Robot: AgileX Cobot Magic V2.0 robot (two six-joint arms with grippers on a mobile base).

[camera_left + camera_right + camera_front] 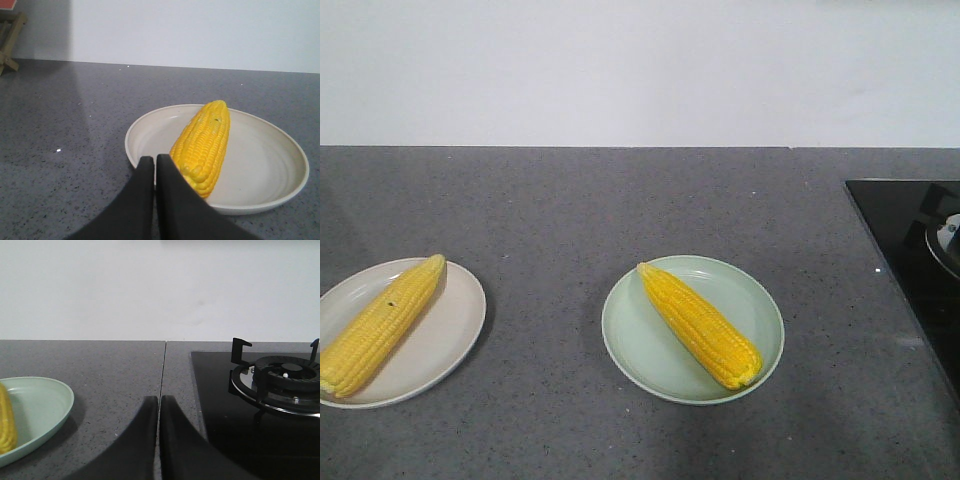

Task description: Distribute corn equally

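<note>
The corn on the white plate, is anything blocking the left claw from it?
No. The left claw is shut, right in front of the corn on the white plate, with nothing visible between them.

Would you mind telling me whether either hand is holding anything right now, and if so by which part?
Nothing is held. The left hand and right hand are both shut and empty; each corn lies on its own plate.
</note>
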